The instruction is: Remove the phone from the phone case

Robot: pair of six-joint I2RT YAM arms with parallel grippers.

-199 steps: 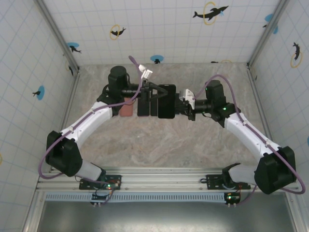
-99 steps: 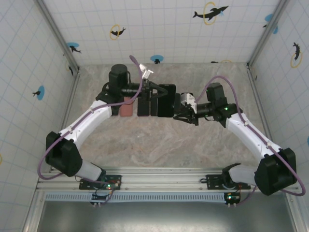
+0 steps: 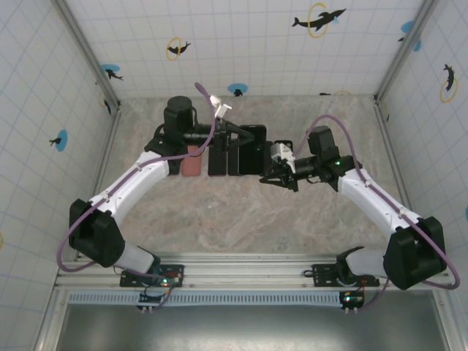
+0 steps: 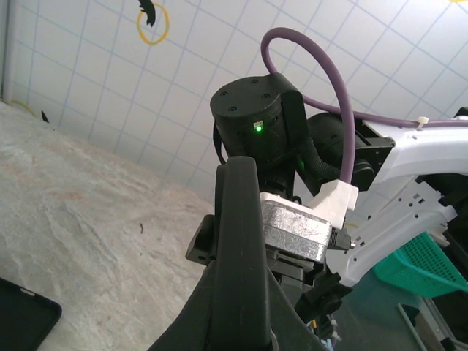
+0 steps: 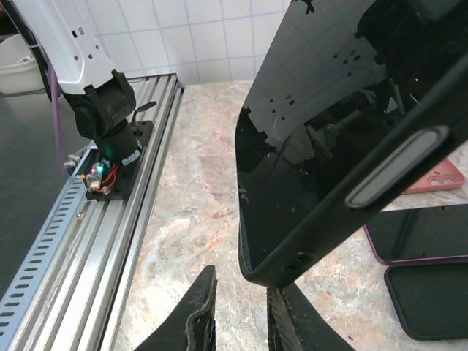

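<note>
Just ahead of the right claw (image 5: 241, 292) hangs the cased phone (image 5: 307, 183).

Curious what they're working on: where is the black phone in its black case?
In the top view, the black cased phone is held up mid-table by the left hand, the right hand just beside it.

held phone (image 3: 254, 153) blocks centre, near table (image 3: 241, 219) free

The phone case (image 5: 322, 234) is matte black, the phone (image 5: 307, 131) in it glossy black; a second case (image 5: 439, 179) is pink. The tabletop (image 3: 219, 212) is beige with marble veining, the walls (image 3: 256, 51) white with blue gridlines.
</note>
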